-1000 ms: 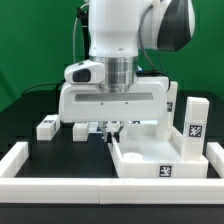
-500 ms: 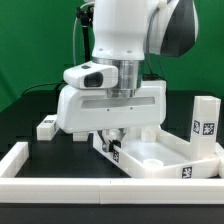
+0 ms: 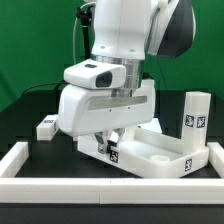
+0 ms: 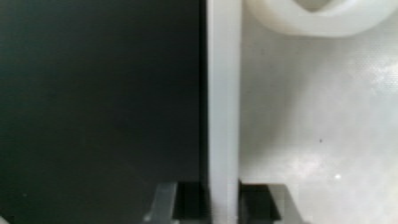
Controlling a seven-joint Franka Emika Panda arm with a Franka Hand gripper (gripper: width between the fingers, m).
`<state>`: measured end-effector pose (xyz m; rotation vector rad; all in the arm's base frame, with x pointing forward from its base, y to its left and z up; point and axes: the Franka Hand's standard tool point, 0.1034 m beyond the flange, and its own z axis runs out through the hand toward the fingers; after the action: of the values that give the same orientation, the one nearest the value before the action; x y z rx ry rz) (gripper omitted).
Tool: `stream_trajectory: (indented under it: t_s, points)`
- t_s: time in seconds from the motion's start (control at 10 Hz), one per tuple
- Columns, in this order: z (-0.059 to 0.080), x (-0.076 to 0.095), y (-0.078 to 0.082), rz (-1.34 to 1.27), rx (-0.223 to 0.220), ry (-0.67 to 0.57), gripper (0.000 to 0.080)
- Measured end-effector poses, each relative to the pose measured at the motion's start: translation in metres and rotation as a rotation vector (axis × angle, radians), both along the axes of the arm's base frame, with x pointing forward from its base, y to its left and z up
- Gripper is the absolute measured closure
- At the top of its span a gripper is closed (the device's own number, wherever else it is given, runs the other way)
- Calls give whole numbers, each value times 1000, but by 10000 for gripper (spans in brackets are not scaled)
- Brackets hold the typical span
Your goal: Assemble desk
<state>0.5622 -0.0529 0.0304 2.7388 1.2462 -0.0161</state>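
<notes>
We find the fingers [image 4: 178,200] pinching the raised rim [image 4: 221,100] of the desk top [image 3: 165,152], which lies on the table [image 3: 25,115] at four o'clock in the exterior view, with a leg [image 3: 196,118] upright at three. This edge hold presumably permits dragging it.

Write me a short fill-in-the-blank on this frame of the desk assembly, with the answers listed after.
1. The claw is shut on the raised ___ of the desk top.
2. The tagged leg on the exterior view's right stands ___.
3. The second leg, on the exterior view's left, lies on the ___ table.

Missing words: rim; upright; black.
</notes>
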Motion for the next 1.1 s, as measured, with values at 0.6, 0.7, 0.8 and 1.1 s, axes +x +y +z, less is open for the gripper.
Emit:
stream_trajectory:
  t_s: [0.6,0.7,0.8,1.1]
  points:
    - [5,48,20,543,-73,21,739]
    - [5,48,17,585,-85,30,739]
    - [5,48,15,641,-99,42,739]
    - [8,54,23,608,-97,26,739]
